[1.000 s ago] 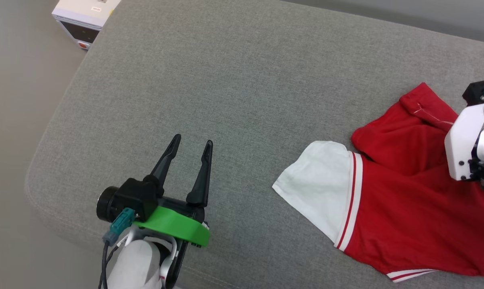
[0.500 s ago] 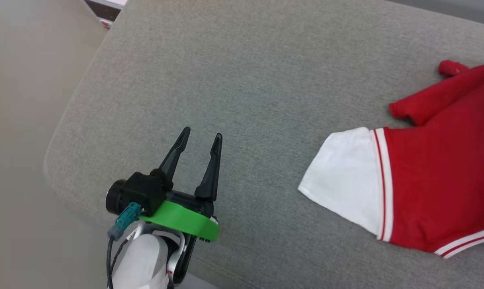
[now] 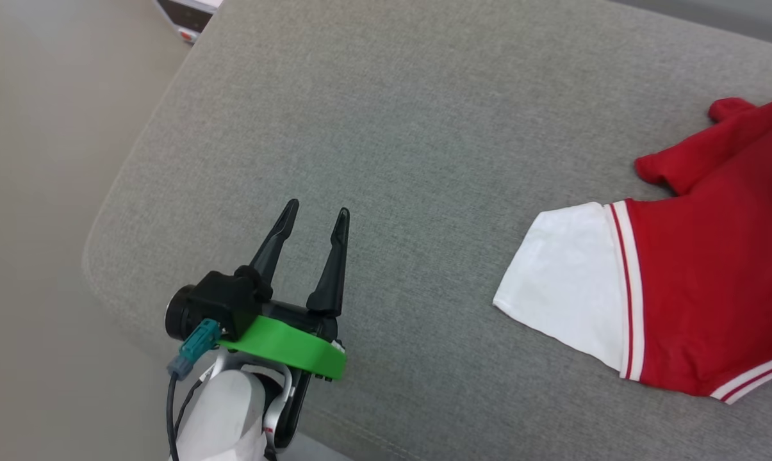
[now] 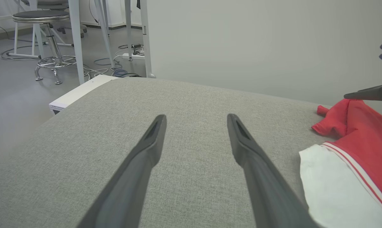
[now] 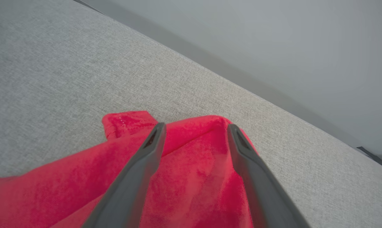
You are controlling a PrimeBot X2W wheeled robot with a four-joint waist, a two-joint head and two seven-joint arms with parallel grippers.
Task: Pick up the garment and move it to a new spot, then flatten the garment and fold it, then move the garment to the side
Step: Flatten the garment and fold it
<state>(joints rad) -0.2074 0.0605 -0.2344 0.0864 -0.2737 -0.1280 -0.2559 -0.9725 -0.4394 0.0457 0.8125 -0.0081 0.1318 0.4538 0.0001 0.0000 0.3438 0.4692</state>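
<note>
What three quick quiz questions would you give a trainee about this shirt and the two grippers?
1. Pick one: on the shirt, the sleeve nearest the left gripper is A white, B black, C green.
2. True or false: the left gripper holds the shirt.
3. Fill in: over the red cloth, the fingers of the right gripper stand ____ (together or apart).
Key: 1 A; 2 false; 3 apart.
</note>
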